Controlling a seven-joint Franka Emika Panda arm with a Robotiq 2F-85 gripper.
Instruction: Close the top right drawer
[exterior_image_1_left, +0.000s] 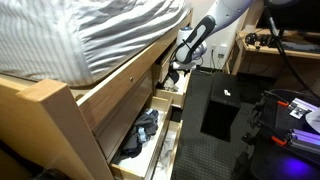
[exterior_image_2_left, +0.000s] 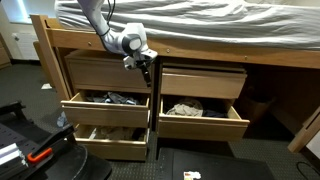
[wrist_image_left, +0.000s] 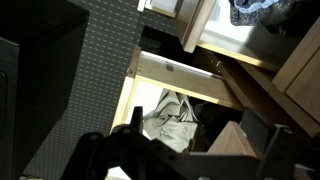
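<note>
The drawer (exterior_image_2_left: 205, 127) stands pulled out of the bed frame, just right of the post (exterior_image_2_left: 152, 100) and low against it in an exterior view, with dark clothes (exterior_image_2_left: 185, 107) heaped inside. We judge the approach to be the step in hand, since nothing touches the plain front. The gripper (exterior_image_2_left: 147, 70) hangs at the upper part of the post, above the drawer's near corner and apart from it; in the wrist view its jaws look spread wide with nothing between them, though both exterior views are too coarse to confirm that. As we see it, the next move calls for dropping beside the post, coming out in front of the drawer, then pushing the front squarely toward the frame; an off-centre push near the post could skew it on its runners, and the clothes might catch under the panel (exterior_image_2_left: 200, 82) above. The frontal exterior view gives us height and sideways offset from the post, but hardly how far the drawer juts out. The slanting exterior view shows the drawer (exterior_image_1_left: 160, 135) reaching well out from the frame, with the gripper (exterior_image_1_left: 180, 68) just above it. The wrist view shows neither the front nor the post clearly; it looks down on grey clothes (wrist_image_left: 175, 115) in another drawer, with only a scrap of blue cloth (wrist_image_left: 255, 10) at its top edge.
</note>
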